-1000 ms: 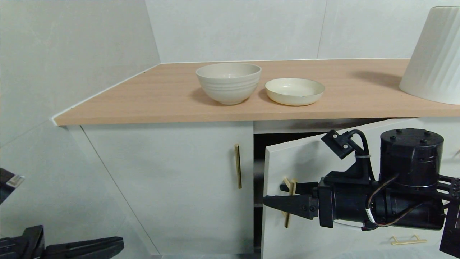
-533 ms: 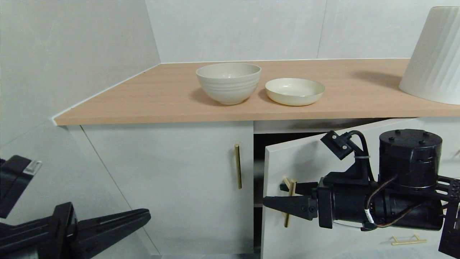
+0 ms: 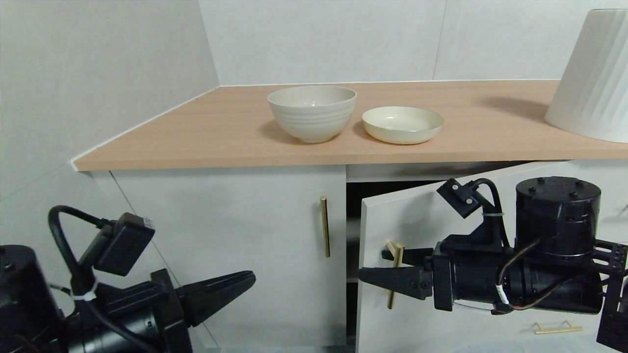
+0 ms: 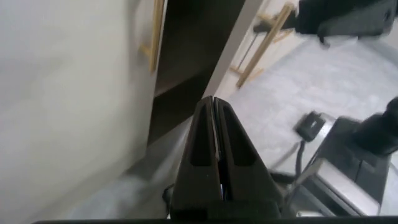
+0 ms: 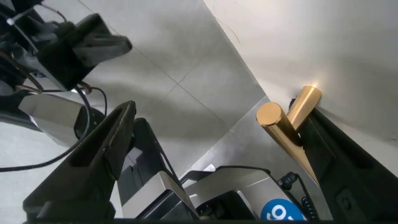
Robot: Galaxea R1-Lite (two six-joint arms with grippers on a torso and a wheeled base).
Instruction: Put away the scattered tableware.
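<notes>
Head view, from the left: the left gripper (image 3: 248, 278) sits low in front of the closed cabinet door (image 3: 235, 245), its fingers pressed together with nothing between them. On the wooden counter (image 3: 196, 132) above stands a deep bowl (image 3: 312, 112), with a shallow dish (image 3: 402, 124) just beside it. Below them, the right-hand door (image 3: 412, 211) hangs ajar. The right gripper (image 3: 373, 265) is spread wide around its brass handle (image 3: 395, 274), which lies against one finger without being clamped. A white lampshade (image 3: 593, 78) stands at the counter's far right.
</notes>
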